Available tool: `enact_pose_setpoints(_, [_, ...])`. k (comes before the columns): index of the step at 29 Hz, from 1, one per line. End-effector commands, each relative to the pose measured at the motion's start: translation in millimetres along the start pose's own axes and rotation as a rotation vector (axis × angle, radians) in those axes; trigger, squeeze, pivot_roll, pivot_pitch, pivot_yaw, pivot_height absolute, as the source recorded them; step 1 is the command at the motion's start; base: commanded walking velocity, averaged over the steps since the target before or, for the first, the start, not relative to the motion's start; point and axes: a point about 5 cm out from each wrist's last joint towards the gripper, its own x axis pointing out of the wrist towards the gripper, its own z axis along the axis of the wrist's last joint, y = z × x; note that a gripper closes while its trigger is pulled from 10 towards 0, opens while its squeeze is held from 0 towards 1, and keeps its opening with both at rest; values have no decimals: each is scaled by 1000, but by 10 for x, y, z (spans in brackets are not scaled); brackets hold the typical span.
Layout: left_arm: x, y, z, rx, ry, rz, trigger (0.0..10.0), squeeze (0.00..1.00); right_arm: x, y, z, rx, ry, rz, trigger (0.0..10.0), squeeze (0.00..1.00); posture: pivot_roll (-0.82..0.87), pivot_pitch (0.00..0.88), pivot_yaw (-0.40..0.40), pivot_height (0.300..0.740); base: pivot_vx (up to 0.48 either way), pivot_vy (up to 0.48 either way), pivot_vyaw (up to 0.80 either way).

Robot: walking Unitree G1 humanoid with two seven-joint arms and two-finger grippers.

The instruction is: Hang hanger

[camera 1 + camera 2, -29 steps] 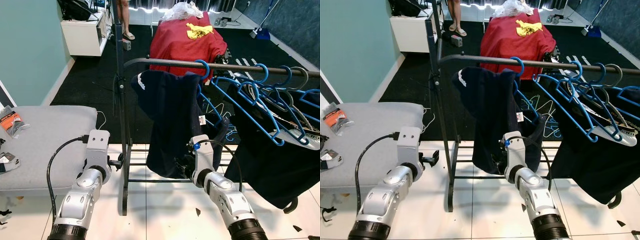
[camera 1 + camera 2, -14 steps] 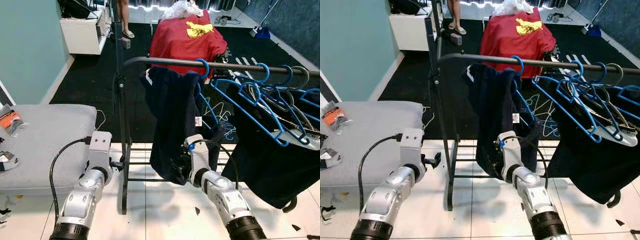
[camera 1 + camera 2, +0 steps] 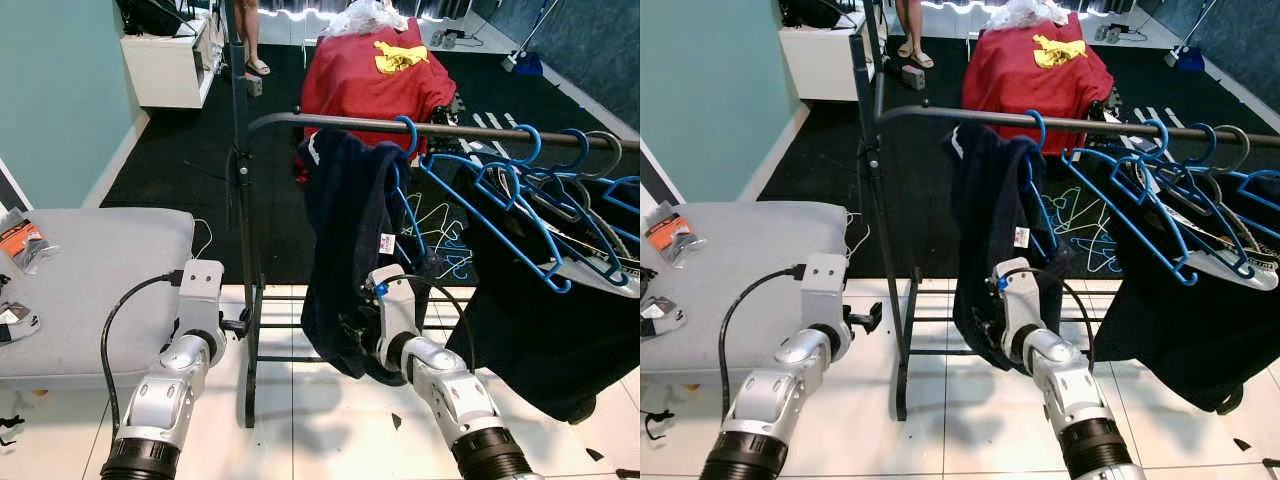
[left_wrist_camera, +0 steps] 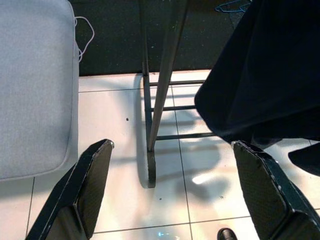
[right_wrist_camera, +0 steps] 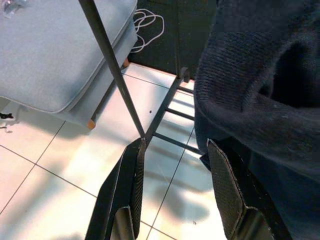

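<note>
Nearest the camera, the left end effector (image 4: 167, 195) hangs over the white tiled floor (image 4: 115, 130) beside the grey cushioned seat (image 3: 95, 270), fingers spread wide and holding nothing. The right end effector (image 5: 177, 192) sits at the lower hem of the navy garment (image 3: 350, 240), its fingers parted with the cloth just beside one pad and nothing gripped. That garment hangs on a blue hanger (image 3: 408, 135) hooked over the black rail (image 3: 330, 122). Farther along the rail hang more blue hangers (image 3: 520, 190). Beyond lies a red cloth (image 3: 375, 75).
</note>
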Motion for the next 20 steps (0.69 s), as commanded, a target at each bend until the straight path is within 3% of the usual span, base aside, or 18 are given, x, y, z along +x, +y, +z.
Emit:
enact_pose_setpoints(1, [1,-11,-46,-10,20,1,10000,0,-4,9,37,1,-6,11,10000,0,-20,119,-34,740,0,0,0])
enact_pose_setpoints(11, [92,-25,-23,-23,27,4,10000,0,60,-35,7,-9,10,-18,10000,0,-27,101,-53,740,0,0,0])
enact_pose_setpoints(20, [66,-21,-83,-24,38,22,10000,0,58,-49,-93,8,59,-9,10000,0,-26,90,-71,740,0,0,0])
